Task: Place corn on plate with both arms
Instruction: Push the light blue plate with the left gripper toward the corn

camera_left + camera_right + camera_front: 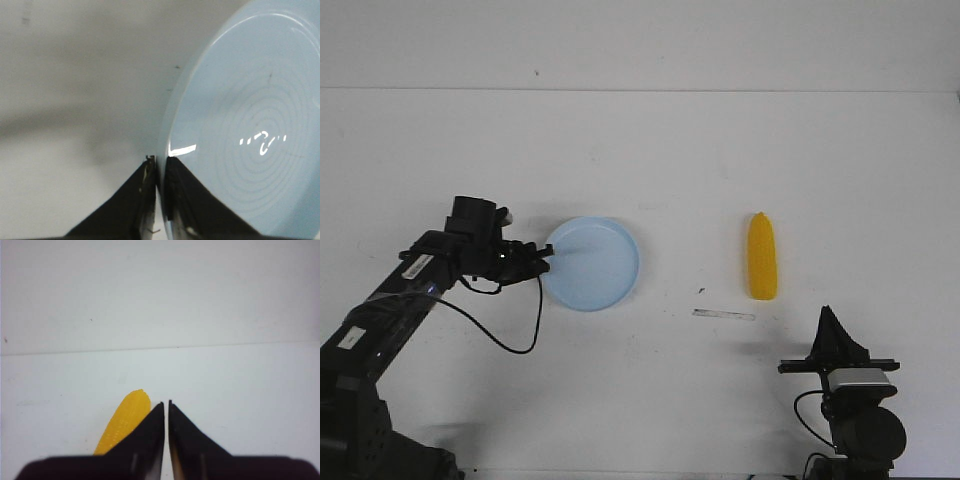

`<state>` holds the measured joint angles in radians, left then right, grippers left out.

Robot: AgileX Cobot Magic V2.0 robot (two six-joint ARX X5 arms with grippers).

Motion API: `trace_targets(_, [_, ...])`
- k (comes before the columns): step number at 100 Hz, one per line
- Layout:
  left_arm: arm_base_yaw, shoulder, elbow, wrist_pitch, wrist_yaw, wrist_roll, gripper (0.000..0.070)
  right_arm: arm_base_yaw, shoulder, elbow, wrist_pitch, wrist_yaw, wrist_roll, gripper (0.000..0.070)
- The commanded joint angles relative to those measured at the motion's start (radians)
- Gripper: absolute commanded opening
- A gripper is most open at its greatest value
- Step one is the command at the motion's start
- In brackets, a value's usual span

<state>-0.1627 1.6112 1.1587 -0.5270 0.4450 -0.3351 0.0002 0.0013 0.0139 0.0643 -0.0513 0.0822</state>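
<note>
Now the plate [592, 264] is held just above the white table [720, 160] and serves as the landmark. At the plate's left edge, the left gripper [544, 255] has its 2 fingers [142, 187] pinching the pale blue rim, one finger outside the rim and one on the inner face, as the left wrist view shows. Well apart to the right of the plate, the corn [762, 256] lies on the table with its tapered end pointing away from the robot. Farther right of the plate and nearer the robot than the corn, the right gripper [830, 322] hangs above the table, its 2 fingers [150, 432] pressed together with nothing between them.
</note>
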Motion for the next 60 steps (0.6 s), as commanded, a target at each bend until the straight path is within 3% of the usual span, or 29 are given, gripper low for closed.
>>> trace_targets(1, [-0.045, 0.037, 0.011, 0.019, 0.008, -0.029, 0.0001, 0.002, 0.0, -0.001, 0.01, 0.0, -0.005, 0.0013])
trace_targets(30, [-0.17, 0.117, 0.011, 0.103, 0.008, -0.052, 0.0006, 0.002, 0.0, -0.001, 0.01, 0.0, -0.005, 0.0012])
trace_targets(45, [-0.178, 0.119, 0.011, 0.114, -0.001, -0.052, 0.0175, 0.002, 0.0, -0.001, 0.01, 0.0, -0.005, 0.0012])
trace_targets(60, [-0.176, 0.104, 0.011, 0.1, -0.001, -0.051, 0.0181, 0.002, 0.0, -0.001, 0.01, 0.0, -0.005, 0.0012])
